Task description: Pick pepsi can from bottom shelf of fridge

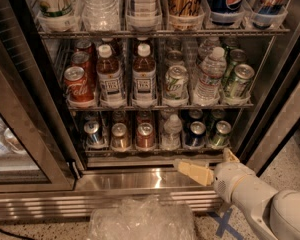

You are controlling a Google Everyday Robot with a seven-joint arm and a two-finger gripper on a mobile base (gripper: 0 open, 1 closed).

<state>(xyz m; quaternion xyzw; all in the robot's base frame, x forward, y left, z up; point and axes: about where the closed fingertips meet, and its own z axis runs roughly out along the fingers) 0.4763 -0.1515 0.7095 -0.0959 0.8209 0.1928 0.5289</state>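
The fridge (pixel 140 180) stands open in the camera view. Its bottom shelf (pixel 155 153) holds a row of drinks. The pepsi can (pixel 195 133), dark navy with a silver top, is second from the right in that row. It stands between a water bottle (pixel 171 133) and a green can (pixel 220 134). My gripper (pixel 203 160) is low at the right, just in front of and below the shelf's front rail. It is under the pepsi can and apart from it. Its cream fingers (pixel 192 171) are spread, open and empty.
A lighter blue-and-silver can (pixel 93 133) and two copper-red cans (pixel 121 136) fill the shelf's left part. The glass door (pixel 25 134) at left is closed. Crumpled clear plastic (pixel 140 220) lies on the floor below. Blue tape (pixel 224 225) marks the floor at right.
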